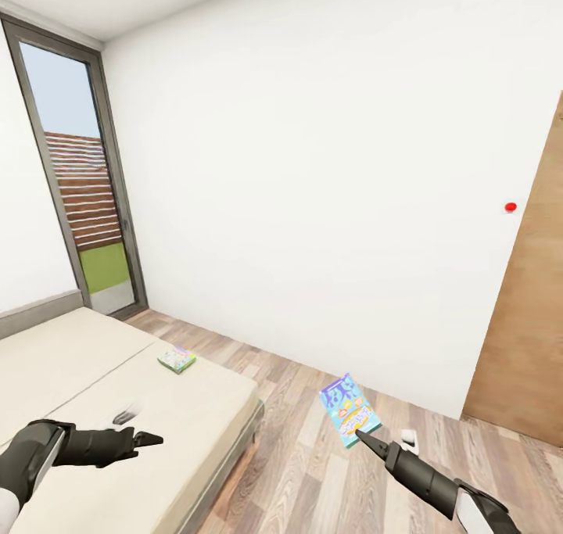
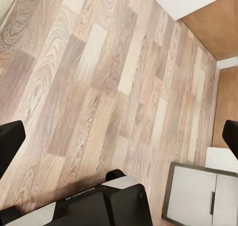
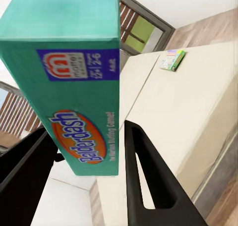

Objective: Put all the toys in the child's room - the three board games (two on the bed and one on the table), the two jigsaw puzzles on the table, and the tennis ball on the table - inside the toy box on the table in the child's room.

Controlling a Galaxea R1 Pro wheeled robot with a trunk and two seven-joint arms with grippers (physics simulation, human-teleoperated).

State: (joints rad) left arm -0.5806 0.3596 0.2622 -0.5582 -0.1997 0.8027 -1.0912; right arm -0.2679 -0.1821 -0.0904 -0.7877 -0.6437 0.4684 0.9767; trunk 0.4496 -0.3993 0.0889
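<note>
Right gripper (image 1: 361,435) clamps blue game box (image 1: 349,409) by lower edge, held upright over floor (image 1: 297,471) beside bed (image 1: 117,409), likely for carrying to toy box. Green game box (image 1: 177,359) lies near bed's far edge. Left gripper (image 1: 152,439) empty, fingers spread.

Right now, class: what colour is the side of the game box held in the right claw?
Teal-green, on the game box, shown best in the right wrist view.

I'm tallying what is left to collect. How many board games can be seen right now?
2. A blue board game is gripped by the right gripper, held over the floor beside the bed. A green-edged board game lies on the mattress. Others may be out of view.
</note>
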